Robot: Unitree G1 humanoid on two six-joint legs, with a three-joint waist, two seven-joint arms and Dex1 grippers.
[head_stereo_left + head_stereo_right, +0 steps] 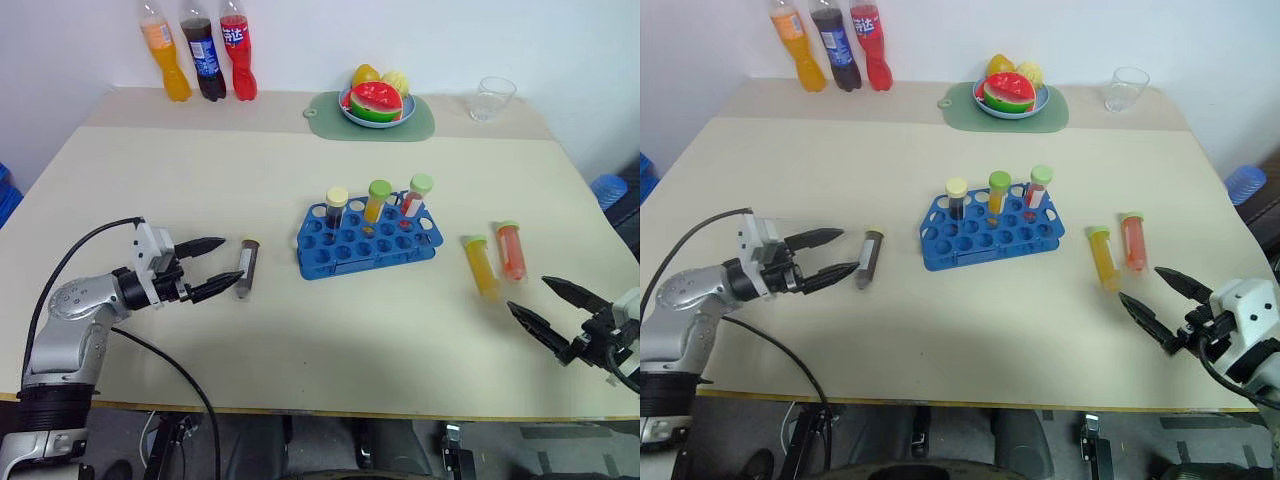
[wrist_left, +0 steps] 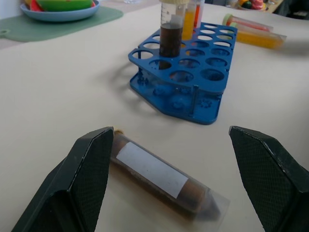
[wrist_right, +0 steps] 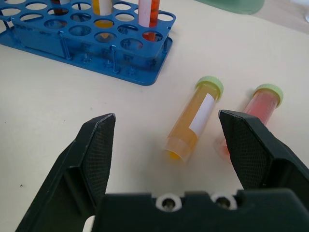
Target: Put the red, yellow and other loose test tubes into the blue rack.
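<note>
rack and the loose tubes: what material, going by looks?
Blue perforated test tube rack: looks like moulded plastic, uniform colour with a slight sheen. Loose dark brown tube, yellow tube and red tube: clear walls show the liquid, probably plastic, possibly glass. Their white labels look like matte paper; the green caps like opaque plastic.

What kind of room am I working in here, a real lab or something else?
Probably a staged tabletop test area, not a working lab: a plain beige table against a white wall, soda bottles and a plate of fruit sharing it with the blue rack of test tubes.
</note>
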